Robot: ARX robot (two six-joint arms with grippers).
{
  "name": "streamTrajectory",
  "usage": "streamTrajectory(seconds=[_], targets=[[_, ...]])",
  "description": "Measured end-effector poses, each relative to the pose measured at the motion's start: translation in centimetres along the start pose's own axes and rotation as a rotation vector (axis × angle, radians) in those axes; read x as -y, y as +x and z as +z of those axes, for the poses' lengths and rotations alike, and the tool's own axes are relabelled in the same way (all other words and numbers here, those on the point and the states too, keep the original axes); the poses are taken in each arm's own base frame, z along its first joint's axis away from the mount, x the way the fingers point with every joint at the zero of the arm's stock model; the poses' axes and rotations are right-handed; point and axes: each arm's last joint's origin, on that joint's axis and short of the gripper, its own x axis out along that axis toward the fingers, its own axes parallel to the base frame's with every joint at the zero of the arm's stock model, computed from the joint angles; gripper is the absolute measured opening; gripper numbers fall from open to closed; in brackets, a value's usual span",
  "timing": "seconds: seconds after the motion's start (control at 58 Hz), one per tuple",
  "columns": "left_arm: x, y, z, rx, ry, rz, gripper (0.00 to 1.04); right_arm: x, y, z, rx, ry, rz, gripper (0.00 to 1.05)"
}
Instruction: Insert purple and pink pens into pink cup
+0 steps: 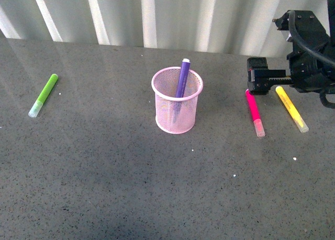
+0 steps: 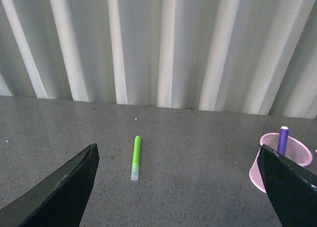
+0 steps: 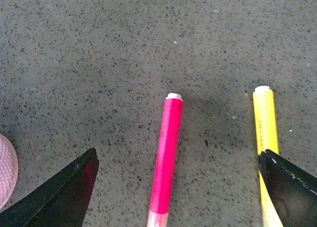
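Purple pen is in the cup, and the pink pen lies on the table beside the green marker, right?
No: the pink pen lies beside the yellow marker, as the front view shows. The purple pen is in the cup.

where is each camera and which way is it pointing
Front: on the body, facing forward; cup, purple pen inside, pink pen, right gripper at right.
Left wrist: on left arm, facing the wall; green marker, left gripper open.
Right wrist: on right arm, facing down; pink pen between open fingers.
Shared: front and left wrist both show cup and green marker.
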Motion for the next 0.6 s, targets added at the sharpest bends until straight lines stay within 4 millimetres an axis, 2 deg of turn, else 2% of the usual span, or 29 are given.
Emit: streamTrajectory(seconds=[0.259, 0.603], targets=[[0.0, 0.0, 0.0, 0.0, 0.0, 0.0, 0.98, -0.8, 2.6, 0.7, 0.002, 0.042, 0.027, 0.98], [0.0, 0.0, 0.0, 0.0, 0.0, 0.0, 0.98, -0.9, 5.5, -1.4, -0.071, 0.067, 0.004, 0.98]])
